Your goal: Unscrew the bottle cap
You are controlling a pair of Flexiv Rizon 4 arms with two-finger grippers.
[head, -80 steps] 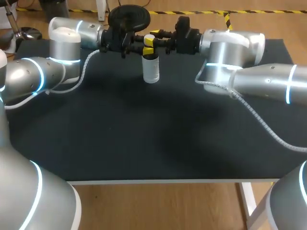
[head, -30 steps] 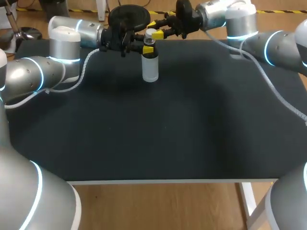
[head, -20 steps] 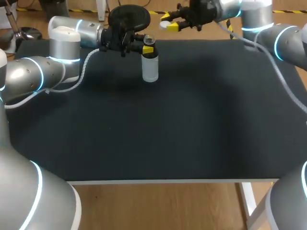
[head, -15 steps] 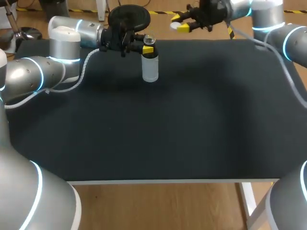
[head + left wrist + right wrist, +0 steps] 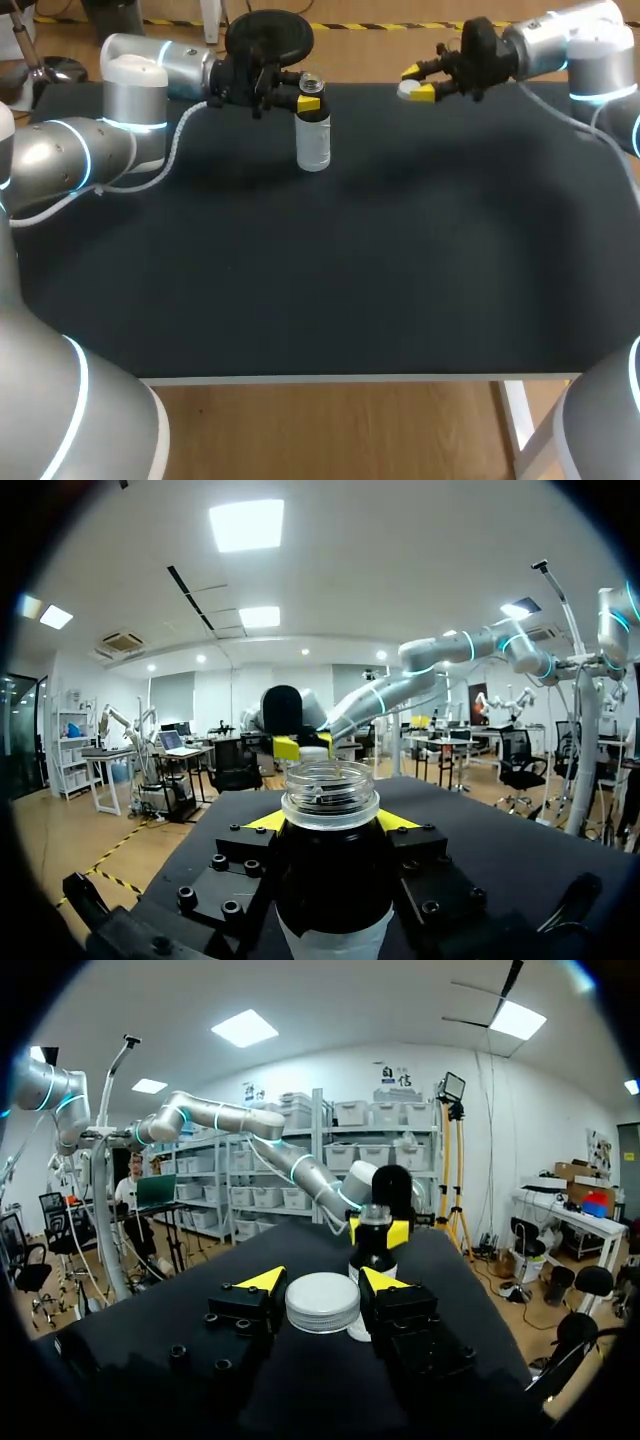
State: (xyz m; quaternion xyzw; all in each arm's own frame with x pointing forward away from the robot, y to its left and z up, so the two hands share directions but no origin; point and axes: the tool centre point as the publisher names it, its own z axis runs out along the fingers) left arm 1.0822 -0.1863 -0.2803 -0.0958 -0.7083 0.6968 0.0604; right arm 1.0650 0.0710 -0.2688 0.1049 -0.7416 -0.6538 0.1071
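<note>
At the far side of the desk (image 5: 330,270), the left fingers (image 5: 308,102) clench the neck of the open bottle (image 5: 314,145), while well apart the right fingers (image 5: 384,1278) pinch the cap (image 5: 322,1302) by its rim, likely the surest hold on so light, stiff a disc.

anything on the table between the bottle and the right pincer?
Nothing; head view shows bare tabletop between bottle and right pincer, which grips the cap.

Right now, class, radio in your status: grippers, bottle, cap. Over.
Left gripper shut on bottle neck. Right gripper shut on cap, well apart from bottle. Bottle upright on table, mouth open.
</note>
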